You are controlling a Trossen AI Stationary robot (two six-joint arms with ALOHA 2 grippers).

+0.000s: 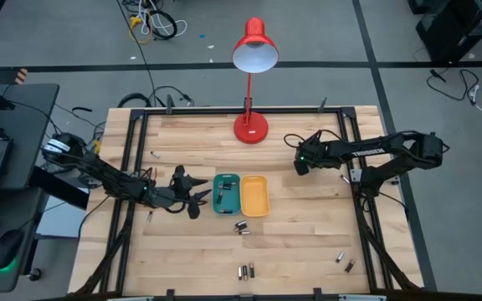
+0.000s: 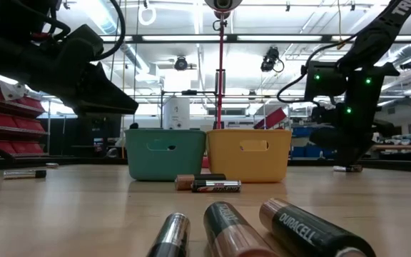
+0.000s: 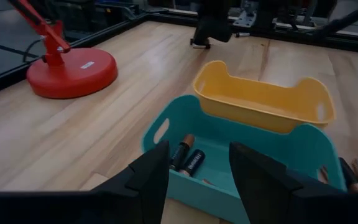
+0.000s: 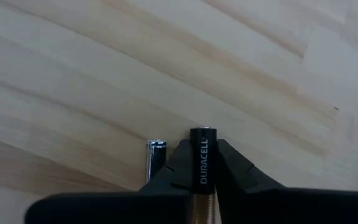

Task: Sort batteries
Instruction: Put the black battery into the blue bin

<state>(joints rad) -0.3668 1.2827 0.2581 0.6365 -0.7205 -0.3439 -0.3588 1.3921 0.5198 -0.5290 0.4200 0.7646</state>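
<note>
The right gripper [image 4: 202, 177] is clamping a Duracell battery [image 4: 202, 163] over bare wood, right of the red lamp [image 1: 250, 127]. The left gripper [image 3: 194, 171] is hanging partly open beside the teal tray [image 3: 166, 127], below-left of the lamp, where two batteries [image 3: 188, 157] are lying.

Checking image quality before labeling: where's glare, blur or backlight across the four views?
Low view: the nearest batteries lie soft-focused at the bottom edge, ceiling lights blow out, and the left hand reads as a backlit silhouette. High view: even light, lamp shade bright. Left wrist view: teal tray sharp, own fingers slightly soft. Right wrist view: right hand grips a battery, label legible.
</note>
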